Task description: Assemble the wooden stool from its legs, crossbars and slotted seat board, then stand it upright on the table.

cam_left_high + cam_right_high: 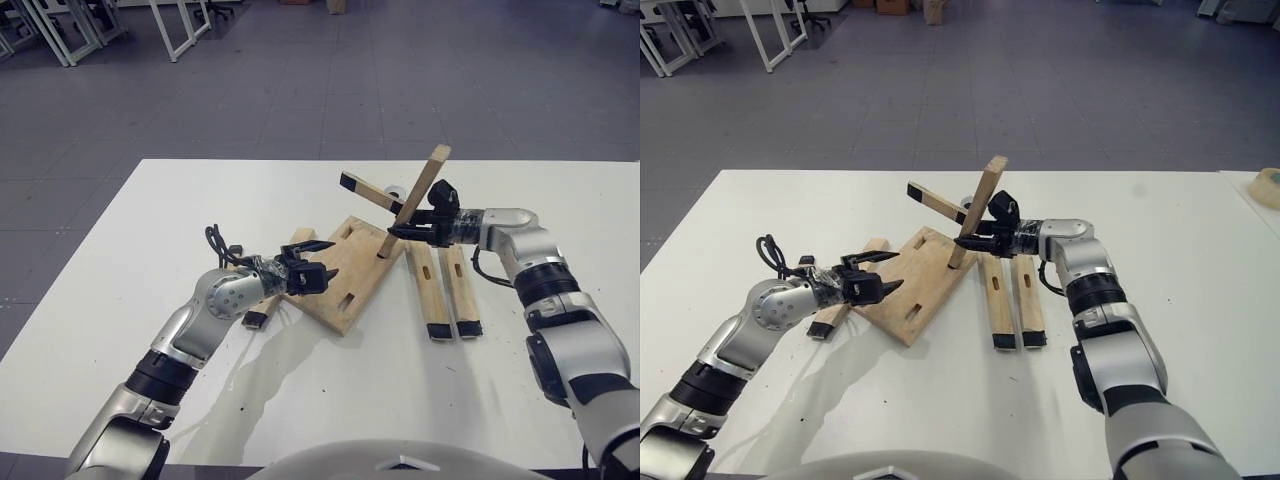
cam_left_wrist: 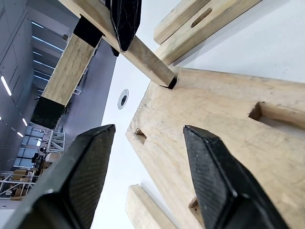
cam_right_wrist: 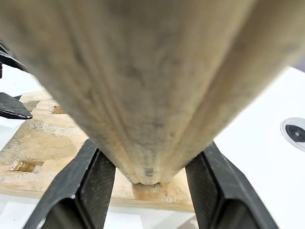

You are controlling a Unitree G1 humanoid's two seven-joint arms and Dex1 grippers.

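Note:
The slotted seat board (image 1: 345,278) lies flat on the white table (image 1: 150,230), with a leg (image 1: 256,318) beside it. My right gripper (image 1: 411,229) is shut on a light wooden leg (image 1: 420,190) that leans steeply, its lower end in a slot at the board's far corner. A crossbar with a black tip (image 1: 365,190) sticks out from that leg. In the right wrist view the leg (image 3: 143,86) sits between the fingers (image 3: 90,186). My left gripper (image 1: 321,261) is open at the board's left edge, its fingers (image 2: 81,181) spread above the board (image 2: 228,119).
Two more legs with black tips (image 1: 428,290) (image 1: 461,290) lie side by side on the table right of the board. A round grommet (image 1: 395,190) is set in the tabletop behind the leg. White frames stand on the floor far behind the table.

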